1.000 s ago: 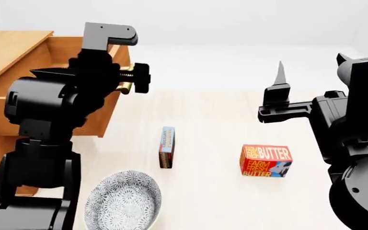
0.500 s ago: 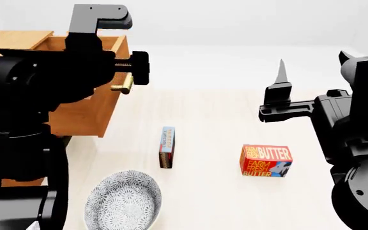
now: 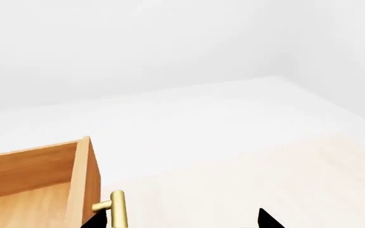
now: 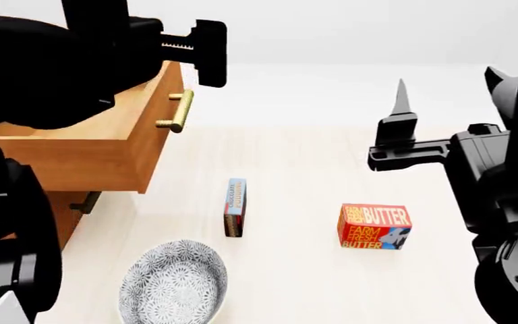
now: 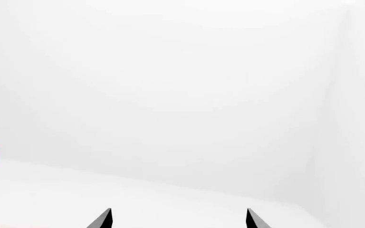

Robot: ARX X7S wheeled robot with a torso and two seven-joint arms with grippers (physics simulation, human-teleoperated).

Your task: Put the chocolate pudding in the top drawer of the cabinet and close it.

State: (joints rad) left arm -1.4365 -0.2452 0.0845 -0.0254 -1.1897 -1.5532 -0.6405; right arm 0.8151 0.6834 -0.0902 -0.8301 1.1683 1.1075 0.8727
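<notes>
1. Plainly, the chocolate pudding (image 4: 235, 206) stood on its narrow edge on the pale table (image 4: 313, 283), near the middle of the head view and untouched by either arm.
2. The left gripper (image 3: 179, 221) showed only two dark fingertips (image 3: 266, 220) at the edge of its wrist view, spread well apart with nothing between them.
3. In the head view the left arm (image 4: 70, 61) rose at about 10 o'clock from the pudding, high over the cabinet (image 4: 38, 202) and well apart from the box.
4. The right gripper (image 5: 178, 219) likewise showed two dark tips set apart, empty, facing a white wall.
5. In the head view that gripper (image 4: 401, 125) hung at about 2 o'clock from the pudding, well apart from it.
6. The top drawer (image 4: 88, 145) stood pulled out, its brass handle (image 4: 178, 111) at about 11 o'clock from the pudding; the same handle (image 3: 116, 209) lay just beside one left fingertip in the left wrist view, though contact could not be told.
7. A butter box (image 4: 374, 227) lay at about 3 o'clock from the pudding.
8. A patterned bowl (image 4: 173, 283) sat near it at about 7 o'clock.
</notes>
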